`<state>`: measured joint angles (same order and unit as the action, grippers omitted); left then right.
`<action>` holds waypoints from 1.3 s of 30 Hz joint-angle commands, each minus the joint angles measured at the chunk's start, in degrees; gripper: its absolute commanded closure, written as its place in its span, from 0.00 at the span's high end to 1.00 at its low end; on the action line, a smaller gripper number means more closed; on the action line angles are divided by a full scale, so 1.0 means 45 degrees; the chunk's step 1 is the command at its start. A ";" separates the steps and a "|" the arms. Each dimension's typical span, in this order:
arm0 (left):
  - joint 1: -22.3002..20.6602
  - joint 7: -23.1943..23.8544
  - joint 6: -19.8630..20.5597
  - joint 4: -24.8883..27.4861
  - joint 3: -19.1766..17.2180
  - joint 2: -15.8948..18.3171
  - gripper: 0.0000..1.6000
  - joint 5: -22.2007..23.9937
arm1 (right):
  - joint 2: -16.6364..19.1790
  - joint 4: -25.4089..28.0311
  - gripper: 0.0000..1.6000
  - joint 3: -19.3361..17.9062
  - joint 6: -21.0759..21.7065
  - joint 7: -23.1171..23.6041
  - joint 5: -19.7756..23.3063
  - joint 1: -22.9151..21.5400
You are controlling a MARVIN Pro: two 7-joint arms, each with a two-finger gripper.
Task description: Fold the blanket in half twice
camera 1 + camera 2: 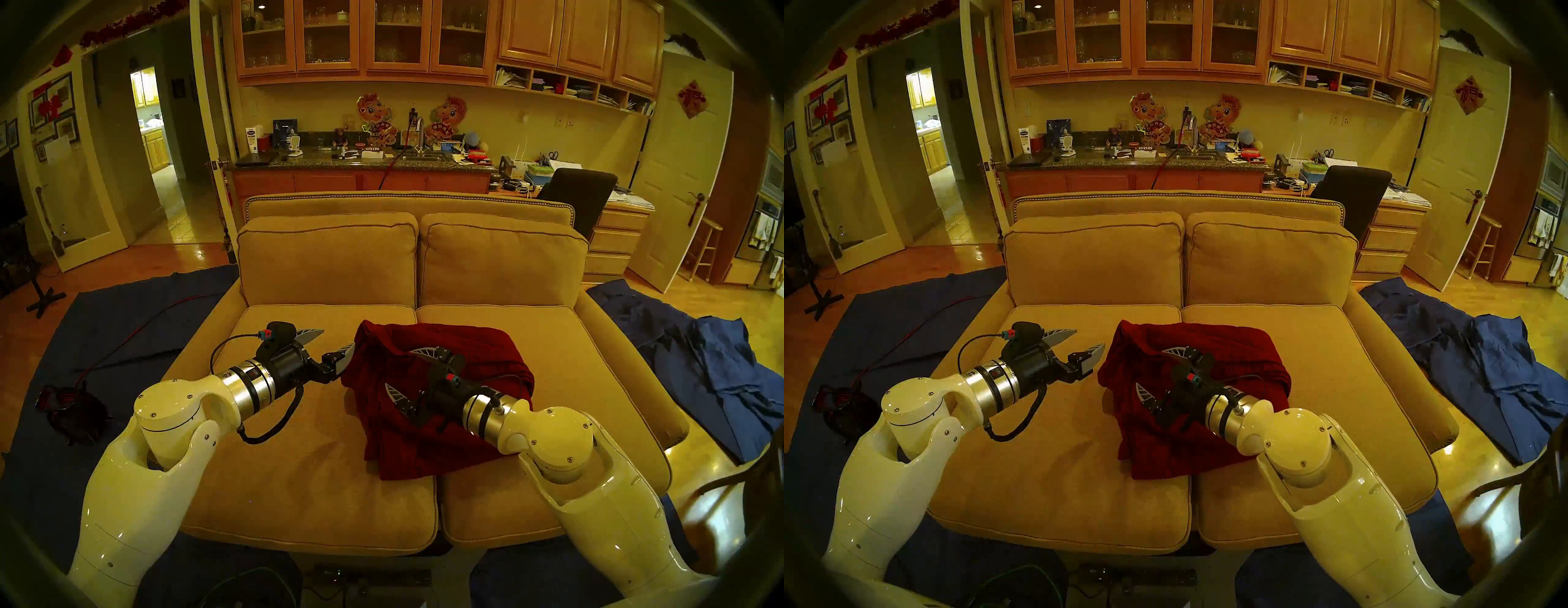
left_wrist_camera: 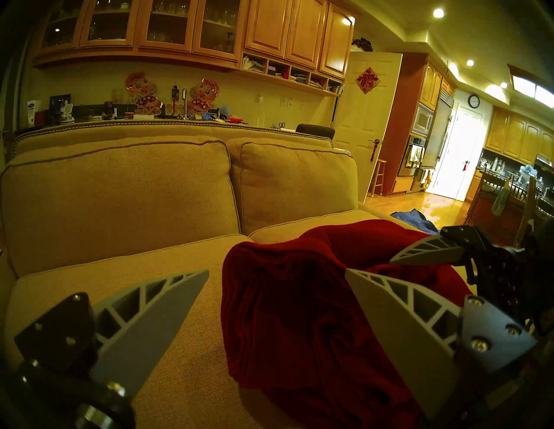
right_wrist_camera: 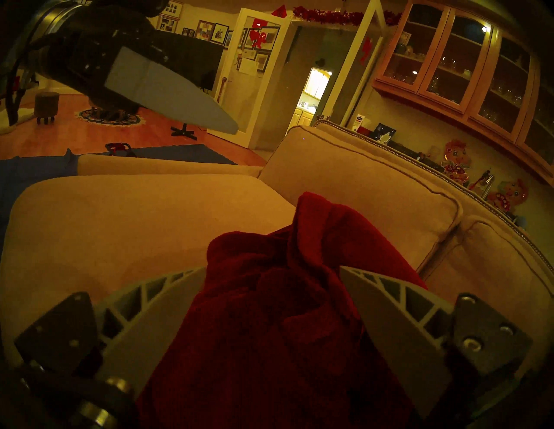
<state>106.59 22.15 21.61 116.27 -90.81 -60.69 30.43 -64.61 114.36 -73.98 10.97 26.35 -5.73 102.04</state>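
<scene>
Grey-fingered right gripper (image 3: 271,302), jaws spread, released, sits low over the blanket (image 3: 269,344), lower centre of frame. Left gripper (image 1: 329,342) also spread wide, empty, just left of it. Maroon blanket bunched in a heap across both seat cushions of the sofa (image 1: 297,467), mid-frame.

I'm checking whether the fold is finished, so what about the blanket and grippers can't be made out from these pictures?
- Blanket: its layer count is unclear; dark folds merge in every view.
- Blanket's near right corner: the right arm covers it in both head views.
- Right gripper: the fingers stand apart over the cloth, but contact underneath is hidden by bunched fabric.
- Left gripper: open; whether its near fingertip touches the blanket edge is unclear in the head views.
</scene>
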 commanded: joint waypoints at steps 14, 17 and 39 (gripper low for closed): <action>-0.0097 -0.0009 0.0022 0.0133 -0.0044 0.0019 1.00 -0.0027 | -0.0071 -0.0723 0.88 0.0492 -0.0684 -0.0796 -0.1523 -0.0873; -0.0097 -0.0007 0.0024 0.0133 -0.0046 0.0017 1.00 -0.0030 | -0.0106 -0.0842 0.78 0.0594 -0.0745 -0.0907 -0.1746 -0.0934; -0.0098 0.0007 0.0033 0.0134 -0.0055 -0.0001 1.00 -0.0047 | -0.0305 -0.1288 0.69 0.0489 -0.0731 -0.1319 -0.2296 -0.1135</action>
<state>106.59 22.25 21.67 116.27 -90.90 -60.83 30.28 -65.46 108.05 -71.06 7.12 20.52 -16.48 98.18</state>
